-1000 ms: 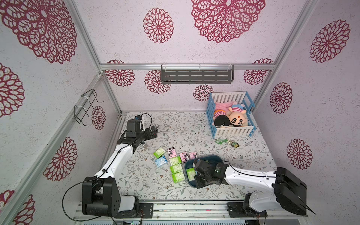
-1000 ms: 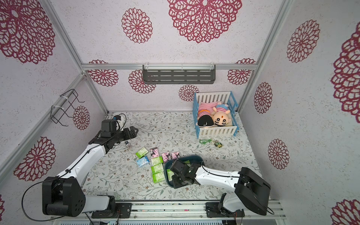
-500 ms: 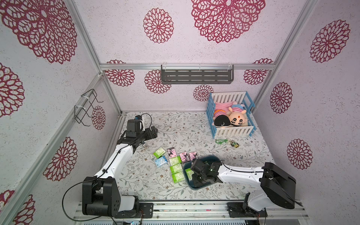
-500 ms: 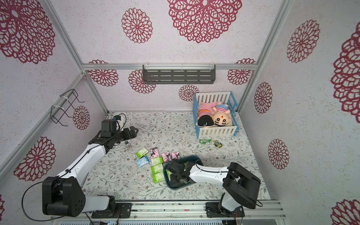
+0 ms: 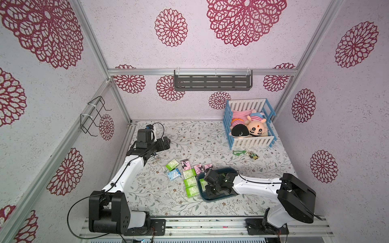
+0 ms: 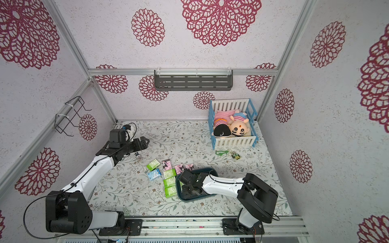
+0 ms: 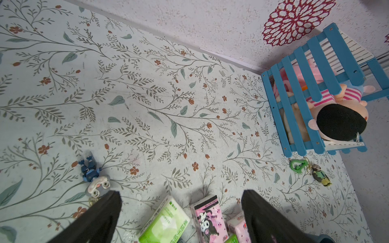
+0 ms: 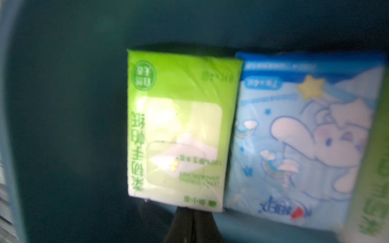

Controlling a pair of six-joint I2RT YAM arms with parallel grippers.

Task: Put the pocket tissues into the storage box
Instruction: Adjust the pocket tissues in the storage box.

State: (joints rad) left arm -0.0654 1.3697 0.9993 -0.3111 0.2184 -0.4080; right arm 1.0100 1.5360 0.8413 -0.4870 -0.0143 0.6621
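Right gripper (image 8: pixel 193 211) down in your storage box (image 8: pixel 63 126), fingers nearly together at green pack (image 8: pixel 179 126) edge, grip unclear. Left gripper (image 7: pixel 181 192) spread wide, far left.

Open floral mat (image 5: pixel 202 136) between the left arm (image 5: pixel 134 166) and the crib (image 5: pixel 249 124). Tissue packs (image 5: pixel 190 182) crowd the tray's (image 5: pixel 219 197) left wall; the right arm (image 5: pixel 256 185) overhangs its interior. A keychain (image 5: pixel 245 153) lies just before the crib. A toy figure (image 7: pixel 92 175) lies beside the left arm.

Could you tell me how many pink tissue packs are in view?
3, in a row on the table by the box's far corner: left pack, middle pack, right pack. The arm may hide more.
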